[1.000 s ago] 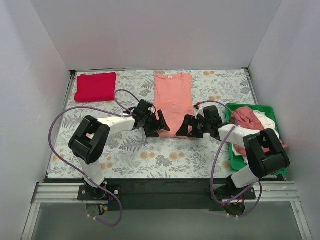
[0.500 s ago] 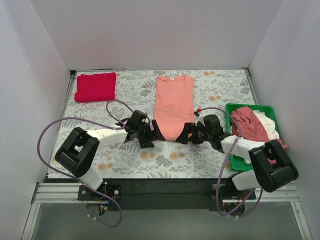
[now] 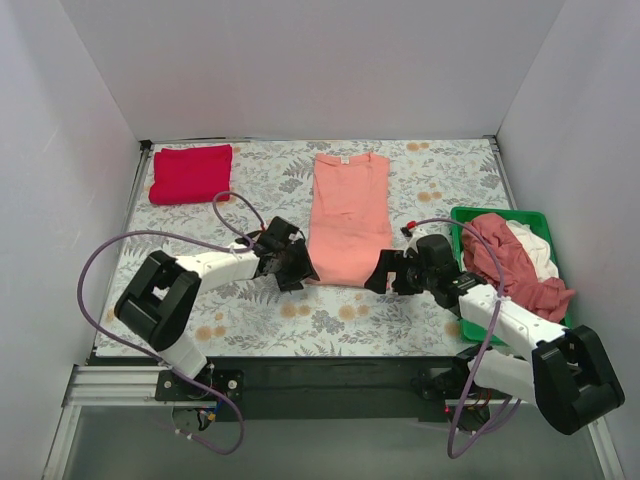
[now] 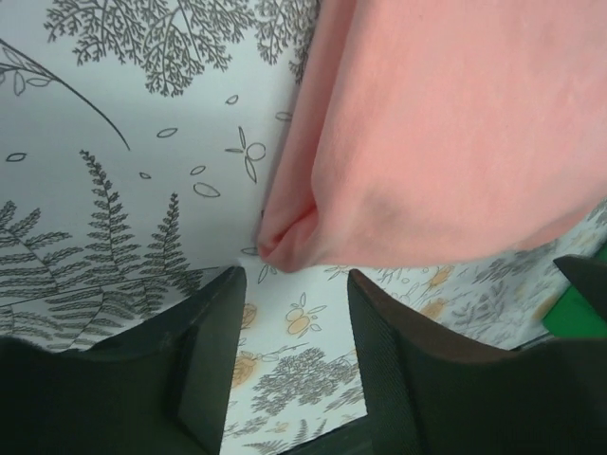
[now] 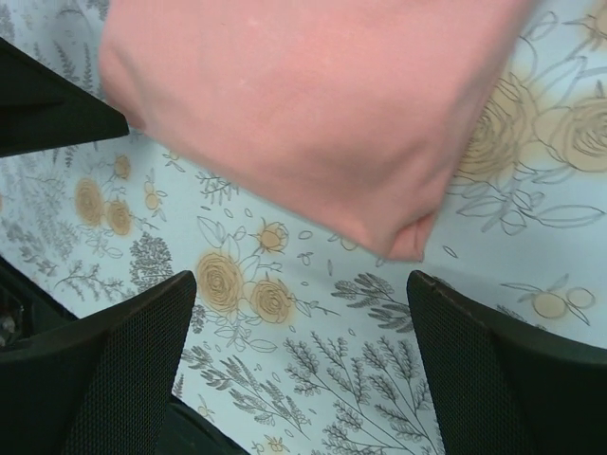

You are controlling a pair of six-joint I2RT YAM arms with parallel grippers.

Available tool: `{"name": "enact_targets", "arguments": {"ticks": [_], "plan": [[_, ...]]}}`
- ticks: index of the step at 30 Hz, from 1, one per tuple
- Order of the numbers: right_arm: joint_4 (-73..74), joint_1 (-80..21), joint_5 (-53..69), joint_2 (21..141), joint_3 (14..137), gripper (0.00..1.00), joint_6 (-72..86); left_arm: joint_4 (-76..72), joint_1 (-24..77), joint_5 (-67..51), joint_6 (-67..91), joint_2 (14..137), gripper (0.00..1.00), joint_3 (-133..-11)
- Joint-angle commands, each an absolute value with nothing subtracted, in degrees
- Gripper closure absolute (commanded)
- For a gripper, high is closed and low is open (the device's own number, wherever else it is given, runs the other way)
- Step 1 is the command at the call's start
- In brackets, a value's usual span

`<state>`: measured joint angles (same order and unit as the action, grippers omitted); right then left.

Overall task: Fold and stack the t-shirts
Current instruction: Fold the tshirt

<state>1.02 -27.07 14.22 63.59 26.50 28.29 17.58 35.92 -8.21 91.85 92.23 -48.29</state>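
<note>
The task is sitting partway through. One bright red t-shirt [image 3: 190, 172] is lying fully folded into a neat rectangle at the far left corner of the floral-patterned table [image 3: 250, 318].

A salmon-pink t-shirt [image 3: 348, 215] is lying flat in the middle of the table. Its sides are tucked in so that it is forming a long narrow strip, collar pointing away from the robot. It appears to be waiting for its lengthwise fold.

The left gripper [image 3: 297, 272] is hovering low at the strip's near left corner, and the right gripper [image 3: 383, 278] is doing the same at the near right corner. In both wrist views the fingers are standing apart, with the pink corner just ahead of the gap and bare table showing between them. Neither gripper is grasping any cloth.

A green plastic tray [image 3: 468, 322] is sitting at the right edge of the table. It is holding a crumpled dusty rose t-shirt [image 3: 500, 250] heaped over a white t-shirt [image 3: 537, 243], both unfolded and spilling over the rim. Judging from this, the pink shirt's final folds, both tray shirts and all the stacking are remaining.
</note>
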Motion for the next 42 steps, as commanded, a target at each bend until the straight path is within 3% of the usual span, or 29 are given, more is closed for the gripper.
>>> {"name": "enact_targets", "arguments": {"ticks": [1, 3, 8, 15, 18, 19, 22, 25, 33, 42], "plan": [[5.54, -27.25, 7.92, 62.40, 27.86, 0.02, 28.30, 21.18, 35.59, -1.24, 90.18, 96.58, 0.56, -50.79], [5.80, -26.98, 6.68, 63.54, 27.77, 0.04, 28.56, 22.50, 35.59, -1.31, 89.65, 99.47, 0.73, -52.29], [5.98, -26.81, 6.15, 67.41, 29.35, 0.15, 28.39, 22.68, 35.51, -1.76, 89.91, 101.16, 1.00, -52.12], [5.45, -26.72, 7.21, 75.13, 31.73, 0.33, 27.16, 22.68, 35.59, -2.37, 89.74, 98.97, 1.00, -49.84], [5.71, -26.72, 7.38, 77.77, 33.57, 0.50, 26.11, 22.76, 35.68, -2.63, 89.82, 97.74, 1.00, -48.87], [5.54, -26.72, 7.99, 78.13, 33.92, 0.63, 25.93, 22.76, 35.68, -2.81, 89.82, 97.39, 1.00, -48.61], [5.71, -26.72, 8.44, 78.57, 34.54, 0.86, 25.75, 22.85, 35.86, -2.99, 90.35, 95.72, 1.00, -47.81], [5.54, -26.89, 10.19, 77.52, 33.32, 0.99, 25.84, 22.94, 36.39, -2.99, 90.61, 93.96, 1.00, -46.85], [8.08, -29.09, 19.06, 64.63, 22.34, 0.99, 29.61, 31.81, 40.33, -0.70, 93.86, 83.51, 1.00, -39.91], [24.17, -32.52, 28.73, 40.53, 20.56, 0.99, 33.83, 41.83, 44.30, -5.26, 97.65, 56.62, 1.00, -33.04]]}}
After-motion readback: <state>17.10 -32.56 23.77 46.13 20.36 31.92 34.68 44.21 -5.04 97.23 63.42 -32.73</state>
